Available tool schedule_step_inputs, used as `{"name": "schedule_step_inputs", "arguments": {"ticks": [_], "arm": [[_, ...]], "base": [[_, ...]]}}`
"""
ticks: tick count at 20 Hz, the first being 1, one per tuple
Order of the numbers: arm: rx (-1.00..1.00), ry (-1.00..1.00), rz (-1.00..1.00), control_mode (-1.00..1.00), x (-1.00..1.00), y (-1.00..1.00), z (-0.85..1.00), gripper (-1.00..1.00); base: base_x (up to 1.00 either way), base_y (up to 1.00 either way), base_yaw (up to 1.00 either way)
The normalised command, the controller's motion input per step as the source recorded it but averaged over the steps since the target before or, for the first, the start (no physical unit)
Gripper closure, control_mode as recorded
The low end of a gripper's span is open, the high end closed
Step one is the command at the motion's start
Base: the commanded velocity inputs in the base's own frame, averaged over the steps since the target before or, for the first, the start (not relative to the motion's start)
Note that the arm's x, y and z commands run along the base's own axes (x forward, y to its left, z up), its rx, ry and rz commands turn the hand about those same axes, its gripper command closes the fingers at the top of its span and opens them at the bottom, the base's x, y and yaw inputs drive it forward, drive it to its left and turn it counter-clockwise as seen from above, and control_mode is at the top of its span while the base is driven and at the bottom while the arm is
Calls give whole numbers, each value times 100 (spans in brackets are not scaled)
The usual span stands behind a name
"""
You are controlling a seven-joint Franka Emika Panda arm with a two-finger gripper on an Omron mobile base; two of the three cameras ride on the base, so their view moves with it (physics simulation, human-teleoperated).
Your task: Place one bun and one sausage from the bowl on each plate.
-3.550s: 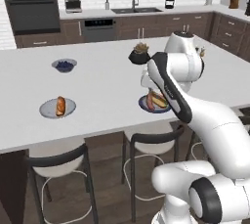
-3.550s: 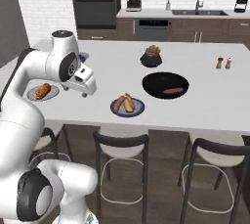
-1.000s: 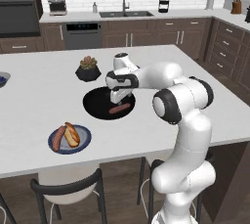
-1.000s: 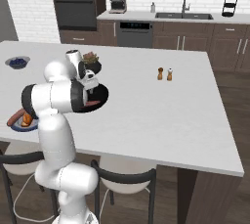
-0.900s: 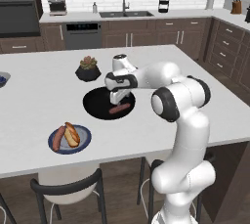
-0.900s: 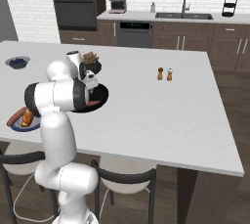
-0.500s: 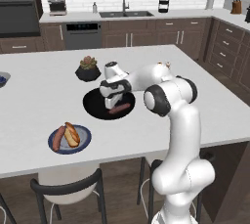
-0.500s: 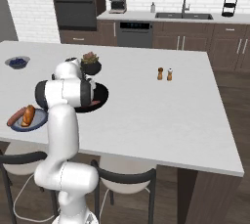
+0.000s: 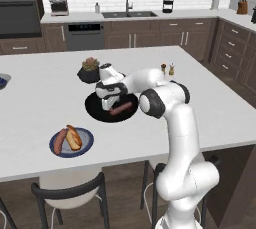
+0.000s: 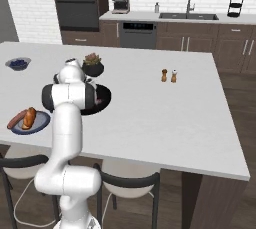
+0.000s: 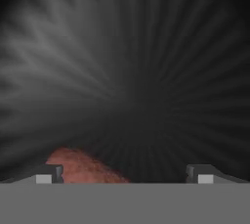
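The glossy black bowl (image 9: 97, 114) stands mid-counter with one reddish sausage (image 9: 121, 109) lying in it. My gripper (image 9: 107, 105) reaches down into the bowl's left half, open and holding nothing. In the hand view the bowl's dark inside (image 11: 141, 71) fills the picture, and the sausage (image 11: 80, 167) lies low between the spread fingertips (image 11: 47, 174), close to the left one. The blue-rimmed plate (image 9: 87, 142) near the front edge carries a sausage (image 9: 60, 141) and a bun (image 9: 74, 137). The same plate (image 10: 41, 123) shows in the right base view, where my own arm covers much of the bowl (image 10: 104, 94).
A black pot with a succulent (image 9: 89, 71) stands just behind the bowl. Salt and pepper shakers (image 9: 167, 68) sit to the right. A small bowl of berries (image 10: 18, 63) is at the far left. Stools (image 9: 70, 193) line the counter's front edge.
Over the last second the hand has slid left at about the same height in the bowl, jaws staying wide. Since the earliest frames the base has driven sideways along the counter.
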Motion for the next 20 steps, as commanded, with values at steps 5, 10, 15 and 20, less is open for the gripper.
{"name": "schedule_step_inputs", "arguments": {"ticks": [5,10,15,20], "arm": [[0,-2,3,-100,-41,-46,4,-100],[0,-7,10,-100,-62,-39,-2,-100],[0,-13,20,-100,-50,-23,-22,-100],[0,-10,21,-100,10,9,-19,-100]], "base": [[0,0,0],[0,0,0],[0,0,0],[0,0,0]]}}
